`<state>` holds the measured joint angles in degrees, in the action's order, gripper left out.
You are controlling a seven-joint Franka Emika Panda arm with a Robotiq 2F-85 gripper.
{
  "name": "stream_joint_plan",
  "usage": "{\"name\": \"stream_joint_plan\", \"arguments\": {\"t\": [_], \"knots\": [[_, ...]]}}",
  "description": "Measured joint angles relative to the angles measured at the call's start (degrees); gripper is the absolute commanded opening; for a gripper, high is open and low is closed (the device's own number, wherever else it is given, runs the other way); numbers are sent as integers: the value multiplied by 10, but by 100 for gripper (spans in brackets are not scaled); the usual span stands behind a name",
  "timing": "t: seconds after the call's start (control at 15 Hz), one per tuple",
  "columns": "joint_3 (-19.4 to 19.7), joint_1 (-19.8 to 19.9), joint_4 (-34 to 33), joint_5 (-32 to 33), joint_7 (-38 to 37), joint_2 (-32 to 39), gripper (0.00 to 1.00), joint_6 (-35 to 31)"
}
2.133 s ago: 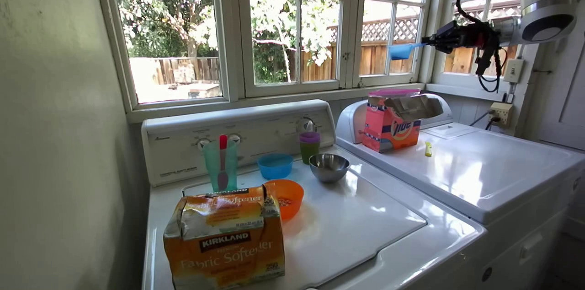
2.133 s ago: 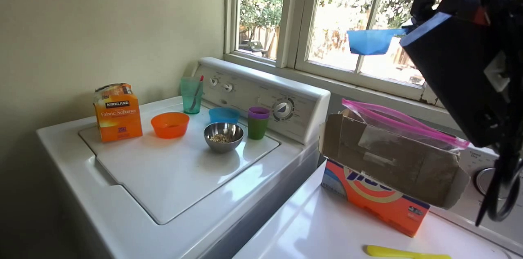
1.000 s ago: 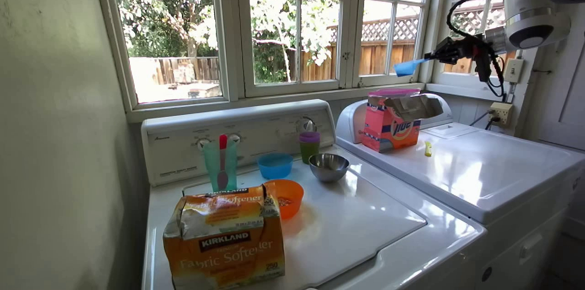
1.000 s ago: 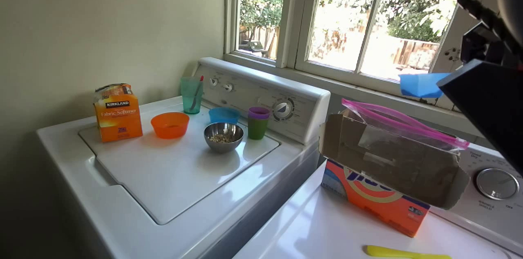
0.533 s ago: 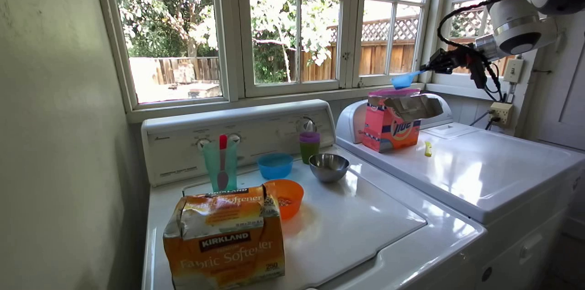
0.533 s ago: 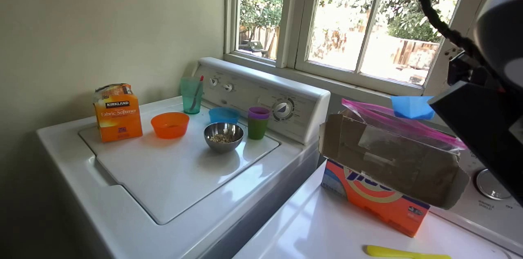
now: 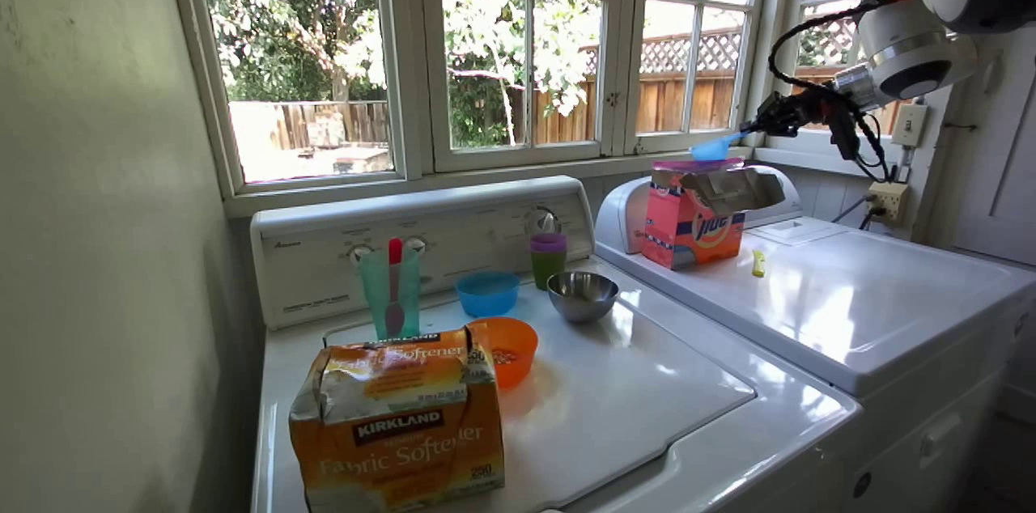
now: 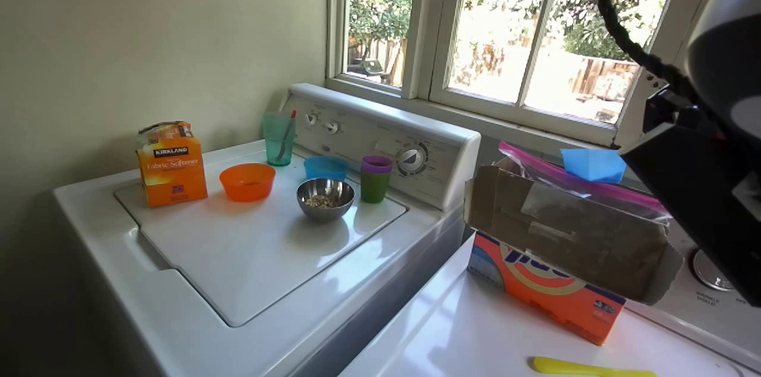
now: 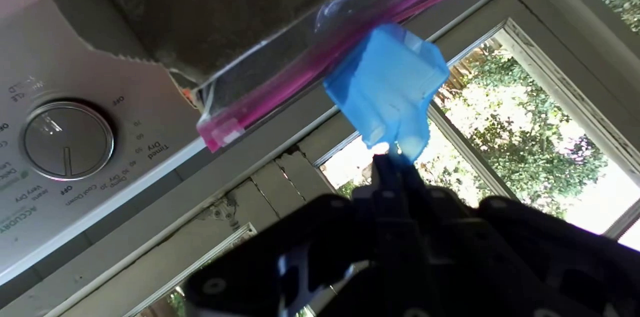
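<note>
Tool [image 9: 395, 163], fingers pinched narrow: blue plastic scoop [image 9: 392, 82], gripped by handle, at your fingertips' 12 o'clock, wrist view. Pink-zip bag [image 9: 300, 73]: scoop's 10 o'clock; move slowly, lest you snag it.

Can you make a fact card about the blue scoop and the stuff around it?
Pincer: shut on the scoop
Scoop: blue, tilted, by the pink-topped bag; can't tell if touching
Bag: sticks up out of the Tide box
Tide box: open, on the dryer
Also on dryer: yellow thing
On washer: softener box, orange bowl, blue bowl, steel bowl with bits, teal cup with red spoon, green cup
</note>
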<state>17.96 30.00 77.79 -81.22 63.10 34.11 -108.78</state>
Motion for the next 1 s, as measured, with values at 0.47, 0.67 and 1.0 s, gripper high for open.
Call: {"name": "stream_joint_plan", "arguments": {"t": [0.47,0.67,1.0], "knots": [[-5,15,-19,0,-10,-10,1,0],[-6,20,-18,0,-13,-11,1,1],[-16,22,-13,14,-24,-8,1,10]]}}
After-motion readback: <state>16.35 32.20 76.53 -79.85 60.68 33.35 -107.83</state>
